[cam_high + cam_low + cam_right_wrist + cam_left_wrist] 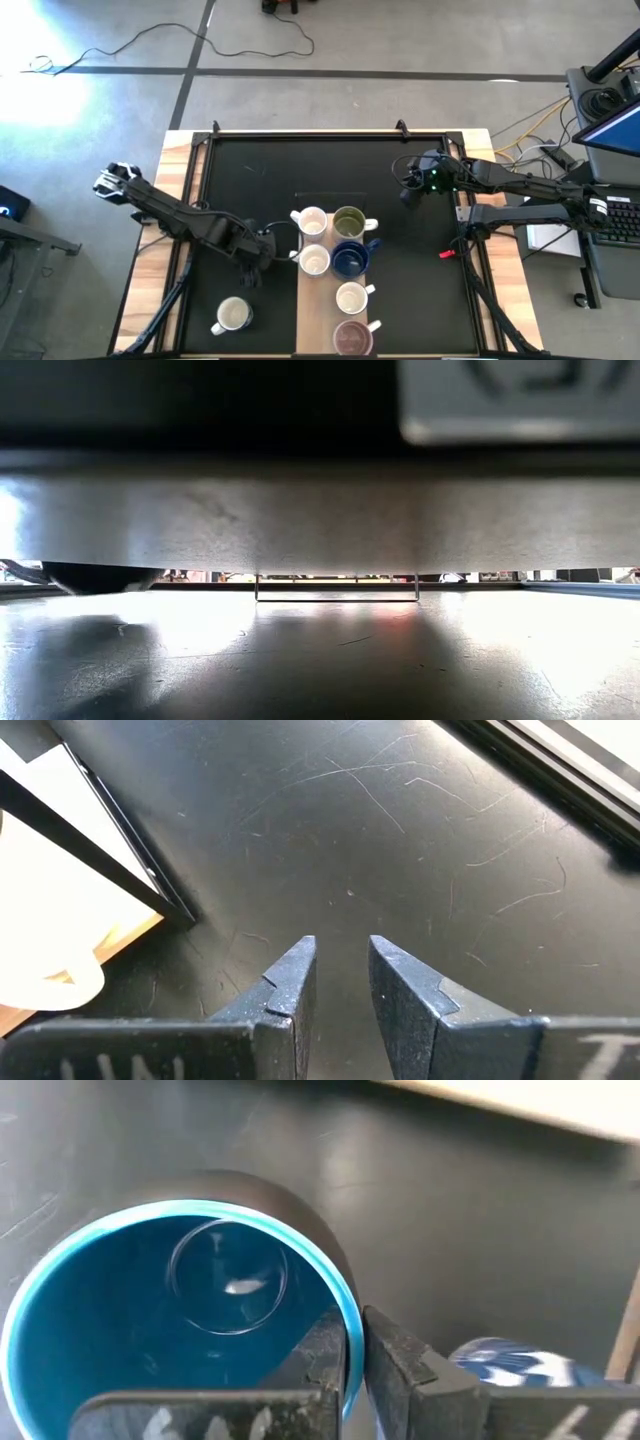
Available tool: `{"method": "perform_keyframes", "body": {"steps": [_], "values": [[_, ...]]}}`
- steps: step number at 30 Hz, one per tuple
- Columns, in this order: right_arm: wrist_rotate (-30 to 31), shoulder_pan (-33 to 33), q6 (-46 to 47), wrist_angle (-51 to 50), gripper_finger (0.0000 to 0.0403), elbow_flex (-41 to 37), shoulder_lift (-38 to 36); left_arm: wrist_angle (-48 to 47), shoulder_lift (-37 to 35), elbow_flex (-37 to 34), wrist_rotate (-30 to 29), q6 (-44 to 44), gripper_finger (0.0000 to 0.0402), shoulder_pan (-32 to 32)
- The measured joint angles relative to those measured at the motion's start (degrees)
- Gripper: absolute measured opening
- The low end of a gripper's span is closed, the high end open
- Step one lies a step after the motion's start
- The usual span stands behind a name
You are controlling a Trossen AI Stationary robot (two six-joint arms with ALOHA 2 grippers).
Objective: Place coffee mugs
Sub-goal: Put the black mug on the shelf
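Left gripper (355, 1355) clamping blue-lined mug (150, 1320) rim

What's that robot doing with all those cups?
It is lining up coffee mugs on a wooden board in the middle of a black table. The left gripper has pinched the rim of a mug with a blue inside, beside the board. Six mugs already sit on the board, and a cream mug waits near the table's front. The right gripper hangs over bare table, holding nothing.
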Motion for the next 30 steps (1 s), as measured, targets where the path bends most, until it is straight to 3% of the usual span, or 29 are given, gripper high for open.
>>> {"method": "perform_keyframes", "body": {"steps": [10,18,24,30], "values": [[0.02,-0.02,0.0,0.02,0.0084,0.0,0.0,2.67,2.75,8.15,1.46,3.3,0.0006,-4.65],[0.0,0.0,-0.02,0.02,0.0084,0.0,0.0,-2.34,13.04,20.24,2.15,9.03,0.0006,-10.04],[0.0,-0.01,-0.01,0.02,0.0084,0.0,0.0,-9.55,22.07,31.48,2.83,15.52,0.0006,-10.94],[0.01,-0.01,-0.01,0.02,0.0084,0.0,0.0,-10.0,26.38,38.85,2.67,20.97,0.0006,-11.67]]}}
